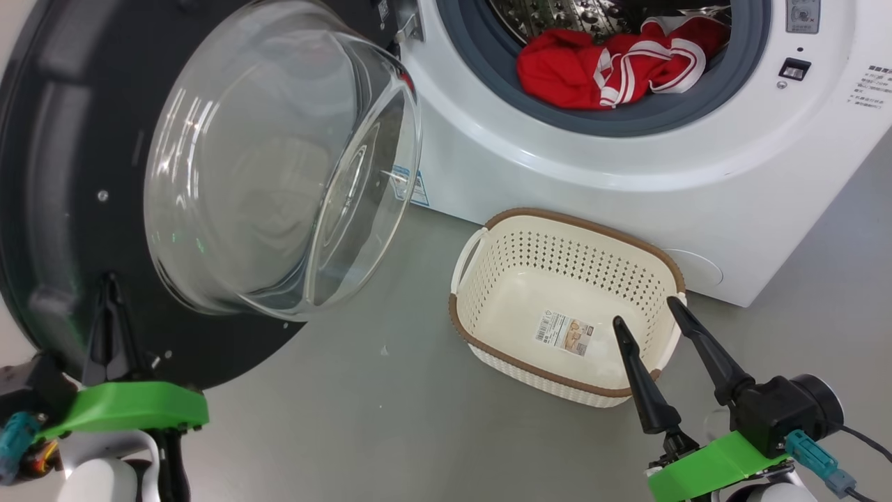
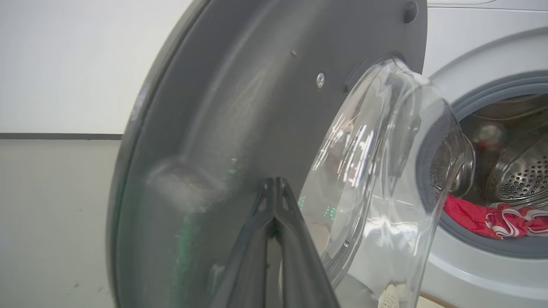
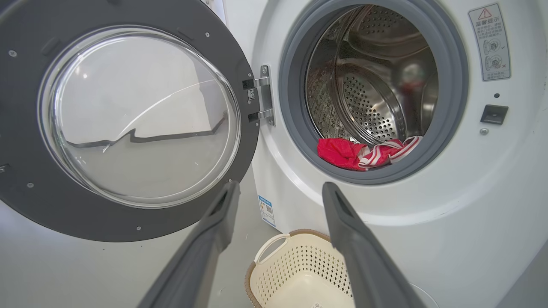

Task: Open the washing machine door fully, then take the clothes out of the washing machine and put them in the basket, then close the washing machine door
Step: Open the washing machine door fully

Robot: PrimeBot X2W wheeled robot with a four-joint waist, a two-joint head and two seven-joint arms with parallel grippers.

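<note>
Left gripper (image 1: 108, 286) pressed together against black-rimmed round glass door (image 1: 70, 209) | right gripper (image 1: 644, 312) spread | risk: tips slip, door swings back

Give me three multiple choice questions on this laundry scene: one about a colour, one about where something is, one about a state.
1. The basket has a rim that is: A brown, B blue, C black.
2. The clothes lie: A in the basket, B inside the washing machine, C on the floor.
3. The washing machine door is: A shut, B swung open, C removed.

Answers: 1 A, the woven-look band is brown; 2 B, the red fabric sits inside the round opening; 3 B, it stands swung wide to one side.
</note>
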